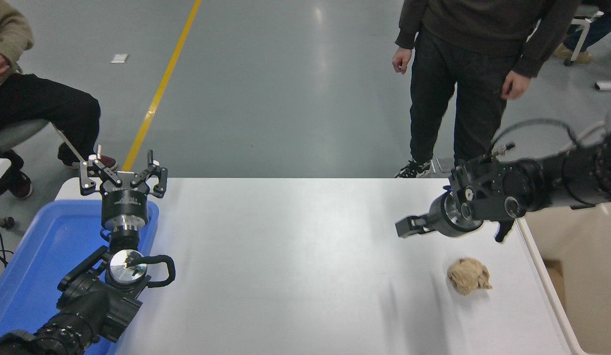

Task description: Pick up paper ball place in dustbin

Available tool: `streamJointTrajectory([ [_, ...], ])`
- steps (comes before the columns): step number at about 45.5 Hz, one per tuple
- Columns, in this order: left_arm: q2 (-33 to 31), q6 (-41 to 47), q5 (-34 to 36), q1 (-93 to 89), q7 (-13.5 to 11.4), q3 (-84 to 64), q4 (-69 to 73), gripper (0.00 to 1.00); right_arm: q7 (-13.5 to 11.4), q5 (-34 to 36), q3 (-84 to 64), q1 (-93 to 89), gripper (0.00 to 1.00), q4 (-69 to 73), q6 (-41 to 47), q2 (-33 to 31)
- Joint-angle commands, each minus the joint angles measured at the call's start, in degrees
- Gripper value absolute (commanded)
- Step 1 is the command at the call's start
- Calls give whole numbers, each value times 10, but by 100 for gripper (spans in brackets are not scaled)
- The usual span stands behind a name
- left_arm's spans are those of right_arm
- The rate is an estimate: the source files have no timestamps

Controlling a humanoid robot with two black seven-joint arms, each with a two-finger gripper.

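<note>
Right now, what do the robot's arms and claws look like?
Both arms are black and made of chunky round joints. The left claw has thin black fingers like little linked bars, with silver tips, on a fat black drum over a shiny silver disc. A black cable loops beside it. The right claw sits on a round grey and black wrist with small silver screws, and a thin black cable arches over that arm.

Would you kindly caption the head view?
Right gripper hovers above paper ball on table, beside dustbin.
</note>
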Motion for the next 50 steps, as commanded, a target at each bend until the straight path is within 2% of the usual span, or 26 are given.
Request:
streamJointTrajectory([
  [1,2,0,0,0,0,0,0,99,-1,4,11,181,100,108,123,-140],
  [6,2,0,0,0,0,0,0,99,-1,3,15,228,100,110,184,-197],
  [12,2,0,-1,1,0,0,0,99,-3,1,9,270,100,114,210,-231],
  [22,2,0,-1,1,0,0,0,99,-17,-5,-9,301,100,118,217,-234],
  [31,0,0,0,0,0,0,0,99,-16,-25,-41,295,100,116,206,-218],
  [35,0,0,0,-1,0,0,0,99,-16,-62,-61,275,100,110,179,-207],
  [40,0,0,0,-1,0,0,0,99,-16,-105,-74,187,100,88,105,-203],
  [50,0,0,0,-1,0,0,0,99,-15,-109,-65,-14,100,7,-23,-169],
])
